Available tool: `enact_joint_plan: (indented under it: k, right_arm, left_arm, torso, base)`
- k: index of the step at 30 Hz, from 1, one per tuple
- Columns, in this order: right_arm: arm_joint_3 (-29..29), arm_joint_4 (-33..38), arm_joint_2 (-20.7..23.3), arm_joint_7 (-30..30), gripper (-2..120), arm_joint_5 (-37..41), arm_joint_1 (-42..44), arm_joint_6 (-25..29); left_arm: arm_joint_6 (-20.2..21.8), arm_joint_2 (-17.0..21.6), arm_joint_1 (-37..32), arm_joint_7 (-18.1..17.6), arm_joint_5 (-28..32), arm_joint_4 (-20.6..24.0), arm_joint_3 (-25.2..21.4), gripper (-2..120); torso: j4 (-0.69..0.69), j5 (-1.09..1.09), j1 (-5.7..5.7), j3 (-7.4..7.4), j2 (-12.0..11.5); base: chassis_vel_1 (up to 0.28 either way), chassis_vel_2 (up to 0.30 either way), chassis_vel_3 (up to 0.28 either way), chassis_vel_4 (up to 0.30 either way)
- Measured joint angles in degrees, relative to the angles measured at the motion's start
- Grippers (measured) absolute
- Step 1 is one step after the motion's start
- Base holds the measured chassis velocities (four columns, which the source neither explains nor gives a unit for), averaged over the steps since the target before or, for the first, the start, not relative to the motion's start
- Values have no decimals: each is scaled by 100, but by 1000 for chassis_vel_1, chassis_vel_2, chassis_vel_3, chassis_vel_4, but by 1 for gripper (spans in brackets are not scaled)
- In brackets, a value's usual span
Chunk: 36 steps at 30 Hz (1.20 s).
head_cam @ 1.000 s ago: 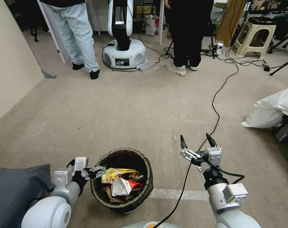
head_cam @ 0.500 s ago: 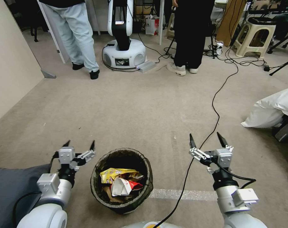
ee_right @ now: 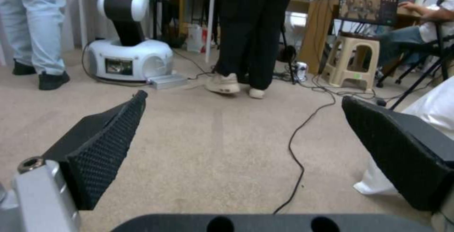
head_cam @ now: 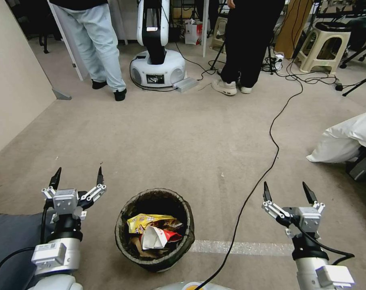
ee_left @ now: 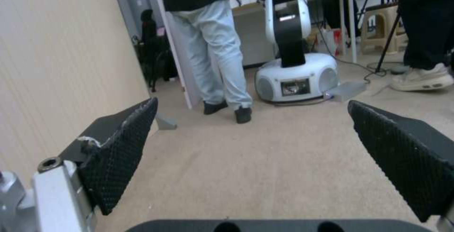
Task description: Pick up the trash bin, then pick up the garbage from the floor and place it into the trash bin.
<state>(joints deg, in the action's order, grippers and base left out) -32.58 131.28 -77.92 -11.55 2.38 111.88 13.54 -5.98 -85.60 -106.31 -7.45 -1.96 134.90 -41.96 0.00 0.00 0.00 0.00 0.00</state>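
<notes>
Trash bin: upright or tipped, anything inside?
Upright. The trash bin stands on the carpet, mouth up, holding garbage.

The trash bin (head_cam: 154,229) stands upright on the beige carpet, low in the head view; it is small and round, its wall and rim wrapped in a dark brown-black bag folded over the edge; its mouth is open. The garbage (head_cam: 154,232) lies inside, piled against the nearer wall; a crumpled yellow snack wrapper (head_cam: 147,221) lies uppermost, a creased white-and-red paper cup (head_cam: 155,237) just below it, touching it; brown paper (head_cam: 138,244) shows beneath both.
</notes>
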Motion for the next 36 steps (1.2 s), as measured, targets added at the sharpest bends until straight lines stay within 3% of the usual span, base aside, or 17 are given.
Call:
enact_joint_plan:
  k: [15, 36]
  right_arm:
    - [14, 28, -176, 5, 100, -218, 222, 204]
    - [28, -1, -284, -38, 100, -481, 312, 312]
  left_arm:
    - [-291, 60, -661, 149, -17, 14, 136, 100]
    - [-138, 79, -826, 329, 31, 30, 184, 100]
  torso:
    - [0, 0, 0, 0, 0]
    - [0, 0, 0, 0, 0]
  base:
    - [0, 0, 0, 0]
    - [0, 0, 0, 0]
